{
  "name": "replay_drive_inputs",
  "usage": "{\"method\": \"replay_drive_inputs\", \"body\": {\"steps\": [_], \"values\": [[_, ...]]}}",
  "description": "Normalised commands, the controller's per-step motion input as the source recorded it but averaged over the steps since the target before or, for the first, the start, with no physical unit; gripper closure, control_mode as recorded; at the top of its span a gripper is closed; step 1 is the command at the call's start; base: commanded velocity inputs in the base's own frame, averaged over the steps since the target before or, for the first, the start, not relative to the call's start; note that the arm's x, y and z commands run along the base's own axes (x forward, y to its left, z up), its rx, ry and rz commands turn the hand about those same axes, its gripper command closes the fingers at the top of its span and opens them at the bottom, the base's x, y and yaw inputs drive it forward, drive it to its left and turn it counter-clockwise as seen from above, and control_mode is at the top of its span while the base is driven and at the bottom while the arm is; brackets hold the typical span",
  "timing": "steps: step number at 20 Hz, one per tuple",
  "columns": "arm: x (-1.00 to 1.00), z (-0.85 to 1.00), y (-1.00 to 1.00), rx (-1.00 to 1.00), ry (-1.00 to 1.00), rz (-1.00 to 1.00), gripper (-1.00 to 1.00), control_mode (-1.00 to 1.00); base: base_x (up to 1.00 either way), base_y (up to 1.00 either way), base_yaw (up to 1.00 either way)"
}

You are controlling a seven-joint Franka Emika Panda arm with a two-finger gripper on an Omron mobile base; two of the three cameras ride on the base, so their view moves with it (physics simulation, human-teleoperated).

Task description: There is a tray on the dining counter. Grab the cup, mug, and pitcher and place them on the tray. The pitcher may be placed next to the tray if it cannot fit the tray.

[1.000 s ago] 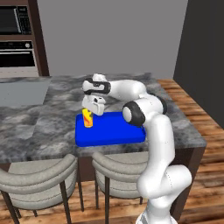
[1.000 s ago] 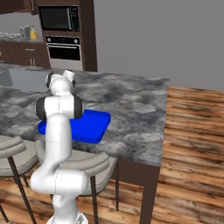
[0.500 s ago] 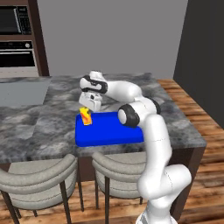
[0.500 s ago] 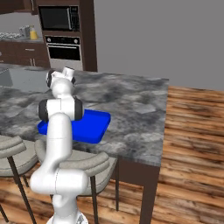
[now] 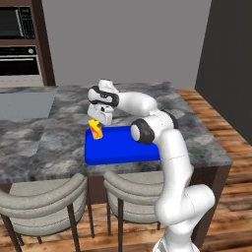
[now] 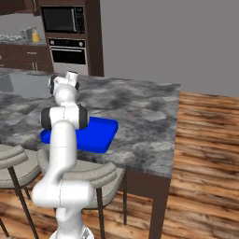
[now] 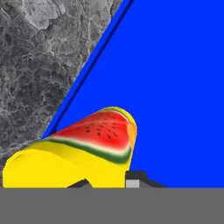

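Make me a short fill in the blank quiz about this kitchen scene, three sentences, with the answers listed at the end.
1. The tray lying on the dining counter is bright ____ in colour.
2. The picture printed on the side of the yellow cup is a slice of ____.
3. In the left base view, the cup sits at the tray's ____ end, under the gripper.

Missing words: blue; watermelon; left
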Motion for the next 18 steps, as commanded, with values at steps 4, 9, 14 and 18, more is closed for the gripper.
{"method": "replay_drive_inputs", "body": {"steps": [4, 9, 14, 18], "values": [[0.00, -0.39, 0.00, 0.05, -0.02, 0.00, 1.00, -1.00, 0.00, 0.00, 0.00], [-0.10, -0.29, -0.03, 0.09, -0.01, 0.00, 1.00, -1.00, 0.00, 0.00, 0.00], [-0.40, -0.36, -0.02, 0.04, -0.06, 0.00, 1.00, -1.00, 0.00, 0.00, 0.00], [-0.35, -0.38, 0.00, 0.01, -0.11, -0.01, 1.00, -1.00, 0.00, 0.00, 0.00]]}}
